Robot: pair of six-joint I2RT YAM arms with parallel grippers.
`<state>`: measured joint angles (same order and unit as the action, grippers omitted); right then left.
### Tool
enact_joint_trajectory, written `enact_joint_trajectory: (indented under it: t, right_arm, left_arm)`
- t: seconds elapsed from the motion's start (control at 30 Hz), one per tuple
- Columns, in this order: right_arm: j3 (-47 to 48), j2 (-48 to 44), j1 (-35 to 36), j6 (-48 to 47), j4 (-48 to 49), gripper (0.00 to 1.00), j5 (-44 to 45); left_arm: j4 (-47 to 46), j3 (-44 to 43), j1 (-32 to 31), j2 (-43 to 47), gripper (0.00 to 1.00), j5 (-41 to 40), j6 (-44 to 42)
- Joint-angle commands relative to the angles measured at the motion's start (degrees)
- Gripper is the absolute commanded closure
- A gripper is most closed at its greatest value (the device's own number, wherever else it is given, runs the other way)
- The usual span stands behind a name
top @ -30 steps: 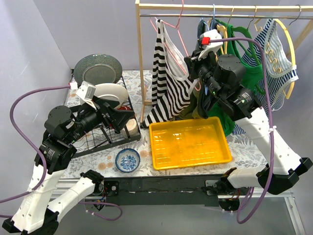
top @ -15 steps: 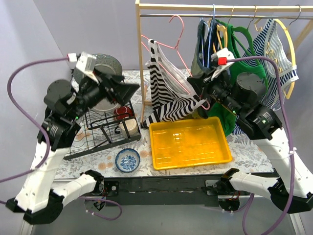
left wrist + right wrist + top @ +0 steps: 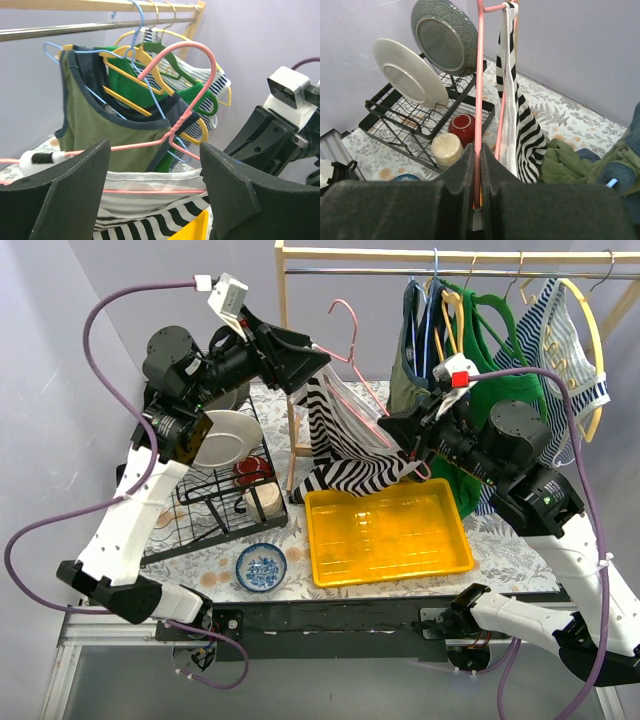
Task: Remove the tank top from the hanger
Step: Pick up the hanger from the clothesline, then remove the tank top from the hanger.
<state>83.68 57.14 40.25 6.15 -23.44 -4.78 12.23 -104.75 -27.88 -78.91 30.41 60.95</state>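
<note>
The pink hanger (image 3: 479, 75) is pinched at its right end between the pressed-together fingers of the right gripper (image 3: 477, 150) and is held tilted below the clothes rail (image 3: 480, 272). The striped tank top (image 3: 345, 465) is draped on it, sagging toward the far left corner of the yellow tray (image 3: 390, 530). The left gripper (image 3: 154, 150) is spread wide at the hanger's left end; whether the cloth is touched cannot be told.

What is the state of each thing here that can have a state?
right pincer, shut on the pink hanger
left pincer, open, closed on nothing
pink hanger, off the rail, tilted
striped tank top, on the pink hanger, not yet removed
white plate, standing in the dish rack
green top, hanging on the rail
</note>
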Motion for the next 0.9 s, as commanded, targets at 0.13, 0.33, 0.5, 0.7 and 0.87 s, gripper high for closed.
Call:
enact_joint_trajectory:
  t: [0.13, 0.33, 0.5, 0.7, 0.87]
  right_arm:
    - [-0.9, -1.0, 0.3, 4.1, 6.9, 0.99, -5.2]
    - [-1.1, -0.3, 0.4, 5.4, 8.0, 0.99, -7.0]
    - [-0.6, 0.3, 0.3, 5.7, 7.8, 0.99, -6.7]
    - [-0.2, 0.9, 0.3, 5.6, 7.4, 0.99, -5.7]
    - [0.5, 1.1, 0.3, 5.5, 6.4, 0.99, -4.3]
  left_arm:
    - [-15.4, 7.7, -0.2, 1.5, 0.31, 7.6, 0.8]
    - [-19.1, 7.7, -0.3, 0.6, 0.32, 8.9, -0.3]
    - [-22.4, 8.5, -0.5, -1.0, 0.35, 8.3, -1.6]
    - [-22.5, 6.8, -1.3, -3.8, 0.37, 9.2, -1.0]
    - [-22.5, 6.7, -3.0, -5.5, 0.41, 7.1, -2.1]
